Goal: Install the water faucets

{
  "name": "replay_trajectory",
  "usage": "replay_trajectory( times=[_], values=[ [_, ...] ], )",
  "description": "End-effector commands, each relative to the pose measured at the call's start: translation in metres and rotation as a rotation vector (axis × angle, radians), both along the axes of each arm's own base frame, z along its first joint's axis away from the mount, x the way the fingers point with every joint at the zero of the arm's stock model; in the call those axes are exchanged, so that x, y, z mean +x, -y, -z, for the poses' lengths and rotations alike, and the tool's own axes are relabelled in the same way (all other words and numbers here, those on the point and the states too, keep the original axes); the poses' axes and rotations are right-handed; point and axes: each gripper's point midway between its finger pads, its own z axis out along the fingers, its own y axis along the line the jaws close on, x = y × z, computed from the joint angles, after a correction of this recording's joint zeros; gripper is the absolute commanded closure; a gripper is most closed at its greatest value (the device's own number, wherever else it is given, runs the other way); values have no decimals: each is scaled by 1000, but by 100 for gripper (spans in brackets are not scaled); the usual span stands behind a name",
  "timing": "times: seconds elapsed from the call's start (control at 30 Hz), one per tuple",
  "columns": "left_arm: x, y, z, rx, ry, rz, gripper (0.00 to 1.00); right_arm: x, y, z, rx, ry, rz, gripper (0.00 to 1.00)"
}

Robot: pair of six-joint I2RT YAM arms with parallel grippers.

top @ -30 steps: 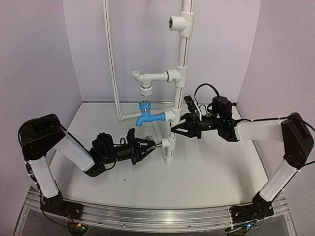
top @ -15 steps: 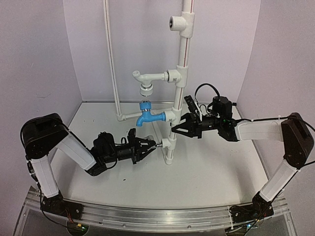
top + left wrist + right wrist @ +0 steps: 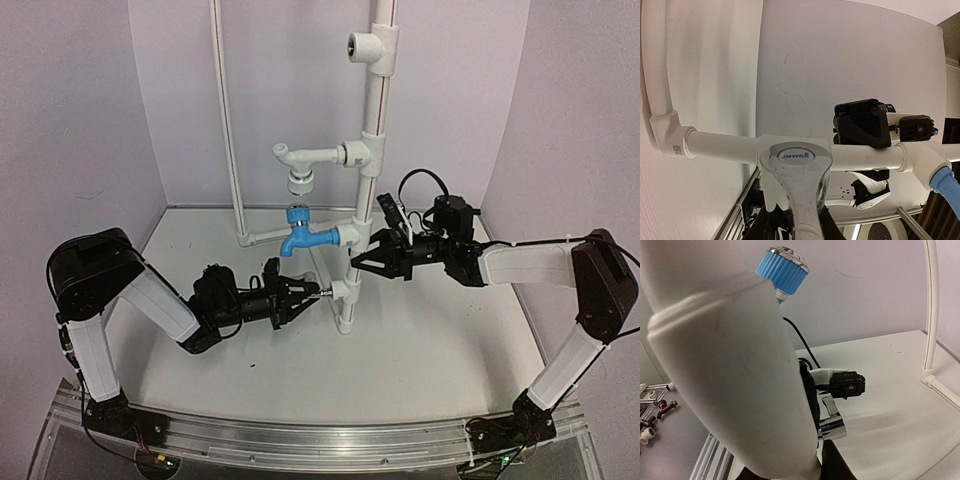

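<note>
Starting on the left: the left arm lies low over the table (image 3: 430,350), forearm nearly level and wrist aimed to the right. The left gripper (image 3: 303,297) is pinched shut on the silver faucet (image 3: 320,295). The faucet sticks straight out ahead of the fingers (image 3: 292,291), its long axis level and in line with the forearm, threaded end leading. That end is right at the side mouth of the lowest tee fitting (image 3: 345,291) on the upright white pipe (image 3: 372,110). From above I cannot tell whether the thread has bitten or only touches the mouth. The left wrist view looks over the faucet's round cap with the pipe crossing just beyond it, so the aim looks square. That is the relation that counts: faucet axis on the tee's bore, dead ahead of the left fingertips, and the left arm is the one on it. My read is that the next move calls for a roll of that wrist about the axis with a light push forward; let the axis tilt and the thread could cross. Moving right, above those fingers, the blue tap (image 3: 300,236) and, higher, the white tap (image 3: 298,168) sit in their own tees, spouts to the left. Then the right gripper (image 3: 358,261), reaching in from the right on a level forearm with the elbow raised at the far side, is clamped on the pipe just above the lowest tee, a finger on either side, apparently bracing it.
</note>
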Motion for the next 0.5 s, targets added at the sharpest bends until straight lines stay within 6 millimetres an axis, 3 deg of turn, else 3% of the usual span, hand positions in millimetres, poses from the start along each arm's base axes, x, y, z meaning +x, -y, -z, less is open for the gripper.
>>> replay_trajectory(
  times=[0.0, 0.47],
  values=[
    [-8, 4, -72, -215, 178, 39, 100, -14, -4, -14, -4, -132, -68, 100],
    [-4, 5, -69, -219, 146, 32, 100, -22, -2, -13, -6, -137, -99, 100]
  ],
)
